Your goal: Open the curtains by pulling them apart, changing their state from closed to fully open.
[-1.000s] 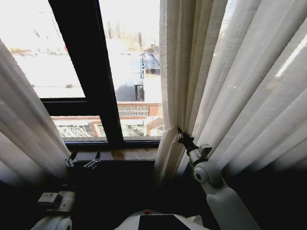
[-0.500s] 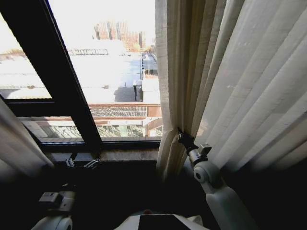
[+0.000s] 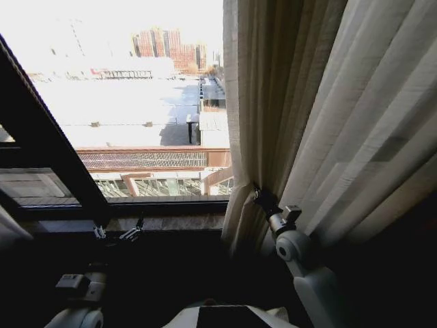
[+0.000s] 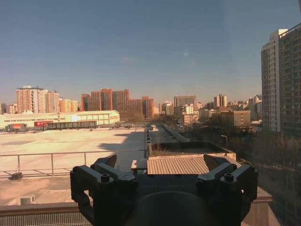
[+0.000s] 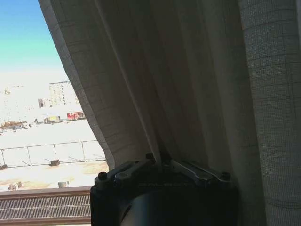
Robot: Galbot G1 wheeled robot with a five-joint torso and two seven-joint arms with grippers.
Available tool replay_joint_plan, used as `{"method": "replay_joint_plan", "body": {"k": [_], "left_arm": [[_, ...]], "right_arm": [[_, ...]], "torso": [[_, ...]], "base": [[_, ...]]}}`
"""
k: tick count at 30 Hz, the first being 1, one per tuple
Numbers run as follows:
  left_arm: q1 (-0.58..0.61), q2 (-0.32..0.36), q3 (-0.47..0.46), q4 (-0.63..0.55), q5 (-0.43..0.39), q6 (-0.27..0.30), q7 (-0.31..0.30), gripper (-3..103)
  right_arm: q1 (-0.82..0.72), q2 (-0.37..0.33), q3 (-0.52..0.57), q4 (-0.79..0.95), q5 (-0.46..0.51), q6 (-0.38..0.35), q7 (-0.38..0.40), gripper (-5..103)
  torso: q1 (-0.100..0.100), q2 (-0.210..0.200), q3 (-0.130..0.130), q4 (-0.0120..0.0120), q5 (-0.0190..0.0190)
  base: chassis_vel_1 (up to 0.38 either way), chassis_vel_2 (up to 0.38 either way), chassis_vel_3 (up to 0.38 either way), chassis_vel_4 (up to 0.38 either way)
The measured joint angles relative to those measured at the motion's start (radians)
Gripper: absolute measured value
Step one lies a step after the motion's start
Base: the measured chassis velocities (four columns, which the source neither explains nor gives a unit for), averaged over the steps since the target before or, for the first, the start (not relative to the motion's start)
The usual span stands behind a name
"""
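The right curtain [image 3: 321, 116] hangs in cream pleats over the right half of the head view, gathered toward its inner edge. My right gripper [image 3: 260, 197] is shut on a fold of that curtain low down, near the sill. In the right wrist view the fingers [image 5: 136, 168] close on a pleat of the woven curtain [image 5: 188, 84], meeting at my right gripper [image 5: 160, 163]. A pale sliver of the left curtain [image 3: 5, 231] shows at the far left edge. My left gripper [image 3: 117, 231] is open and holds nothing, low by the sill; it faces bare glass as left gripper [image 4: 162, 165].
A black window frame [image 3: 41, 150] runs diagonally across the left. A brown window sill [image 3: 171, 222] lies below the glass. The dark wall under the sill stands close before both arms. Rooftops and buildings lie outside.
In the head view, the window frame and left curtain slid toward the left edge. Both grippers hold the same places; the right stays shut on the fold.
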Motion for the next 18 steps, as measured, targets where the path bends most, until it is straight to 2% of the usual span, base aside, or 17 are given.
{"method": "replay_joint_plan", "body": {"k": [18], "left_arm": [[0.004,0.002,0.002,-0.003,0.001,-0.004,0.0,100]], "right_arm": [[-0.025,-0.001,0.008,0.024,-0.026,0.004,0.001,0]], "torso": [[0.0,0.0,0.0,0.0,-0.0001]], "base": [[-0.361,-0.36,0.354,0.359]]}}
